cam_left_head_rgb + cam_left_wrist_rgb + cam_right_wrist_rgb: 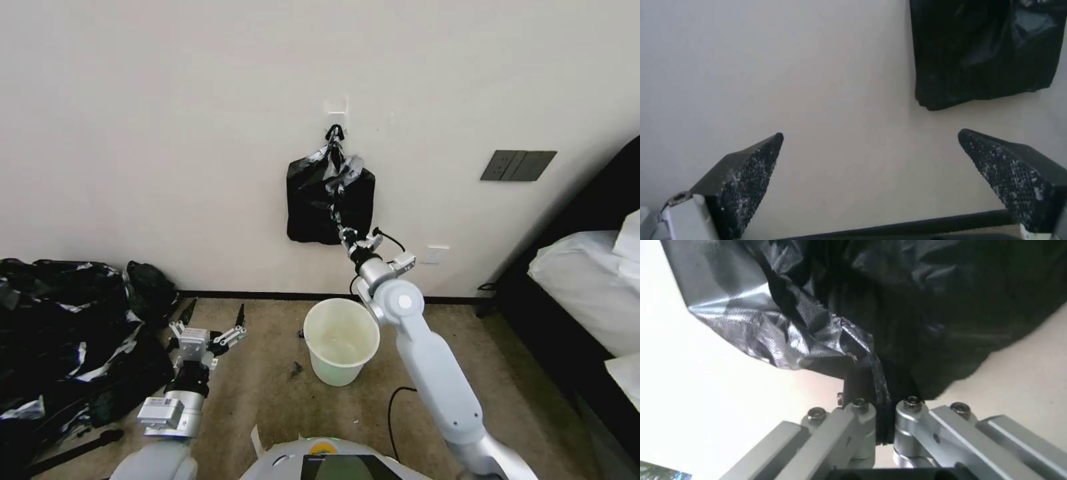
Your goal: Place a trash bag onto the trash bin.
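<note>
Beige carpeted floor (267,413), running up to a dark baseboard (267,294) at the wall. Standing upright on it, near the wall: the white trash bin (341,341). Heaped on it at the left: a big pile of black plastic (60,333) with silvery patches. Lying on it beside the bin: small dark scraps (295,367).

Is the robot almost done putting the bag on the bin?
Not yet. The right claw is shut on a trash bag hanging from the wall hook. The trash bin has no bag on it. The left claw waits open, low.
</note>
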{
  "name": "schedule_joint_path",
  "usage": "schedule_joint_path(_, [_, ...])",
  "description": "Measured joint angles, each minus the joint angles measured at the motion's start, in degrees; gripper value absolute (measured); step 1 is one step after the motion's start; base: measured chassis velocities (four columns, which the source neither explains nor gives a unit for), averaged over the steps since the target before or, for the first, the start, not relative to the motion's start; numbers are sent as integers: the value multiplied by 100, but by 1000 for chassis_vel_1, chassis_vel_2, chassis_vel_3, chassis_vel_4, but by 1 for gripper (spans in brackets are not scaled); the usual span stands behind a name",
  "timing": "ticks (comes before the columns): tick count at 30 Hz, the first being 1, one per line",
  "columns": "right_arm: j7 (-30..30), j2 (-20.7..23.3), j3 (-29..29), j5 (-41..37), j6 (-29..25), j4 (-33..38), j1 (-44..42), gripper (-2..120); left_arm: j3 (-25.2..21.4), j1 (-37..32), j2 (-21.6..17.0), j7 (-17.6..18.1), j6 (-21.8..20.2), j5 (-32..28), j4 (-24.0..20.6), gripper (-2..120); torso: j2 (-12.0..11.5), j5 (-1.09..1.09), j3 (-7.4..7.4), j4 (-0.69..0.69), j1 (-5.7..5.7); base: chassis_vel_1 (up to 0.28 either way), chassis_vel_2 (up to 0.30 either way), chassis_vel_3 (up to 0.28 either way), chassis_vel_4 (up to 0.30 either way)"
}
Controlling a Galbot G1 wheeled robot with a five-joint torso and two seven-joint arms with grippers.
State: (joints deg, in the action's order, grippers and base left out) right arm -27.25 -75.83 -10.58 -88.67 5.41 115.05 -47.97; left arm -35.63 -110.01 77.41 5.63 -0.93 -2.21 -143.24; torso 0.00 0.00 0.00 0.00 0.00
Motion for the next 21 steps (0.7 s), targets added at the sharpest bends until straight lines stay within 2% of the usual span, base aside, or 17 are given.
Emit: schedule_joint_path(21, [33,146,-64,368,18,654,-1217,0,32,65,-69,-4,-1,-41,0,100,0,0,0,0,0,0,0,0,0])
